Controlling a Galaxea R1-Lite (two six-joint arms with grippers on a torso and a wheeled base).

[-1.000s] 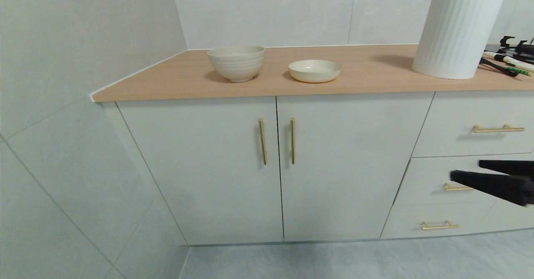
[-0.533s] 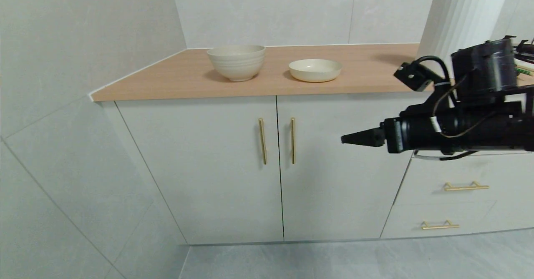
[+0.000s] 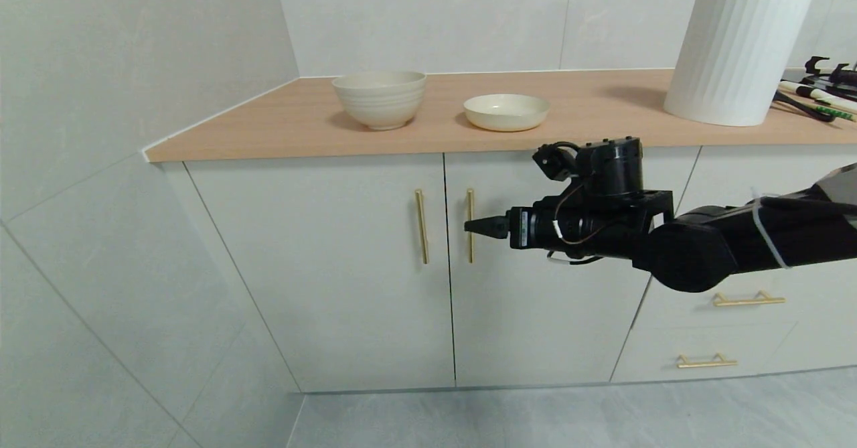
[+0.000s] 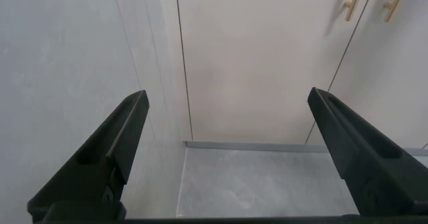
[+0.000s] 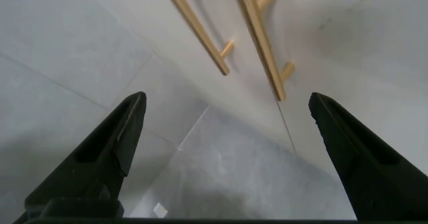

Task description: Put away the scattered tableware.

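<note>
My right pincer (image 3: 479, 226) is held out level in front of the cabinet. Its tip sits right at the brass handle (image 3: 470, 200) of the right-hand door, though I cannot tell whether it touches. On its wrist camera the fingers (image 5: 107, 157) stand wide apart with nothing between them, and both door handles lie ahead of the gap. The tableware sits on the wooden counter (image 3: 602, 126) above the pincer. The shallow dish (image 3: 505, 112) is almost straight above the tip, and the deeper bowl (image 3: 379, 100) is up and to its left, near the dish but not touching it. A white ribbed canister (image 3: 736, 53) stands well off to the right, with a few utensils (image 3: 813, 96) just beyond it. My left pincer (image 4: 227, 150) is also spread wide and empty, facing the foot of the cabinet and the floor (image 4: 254, 184).
</note>
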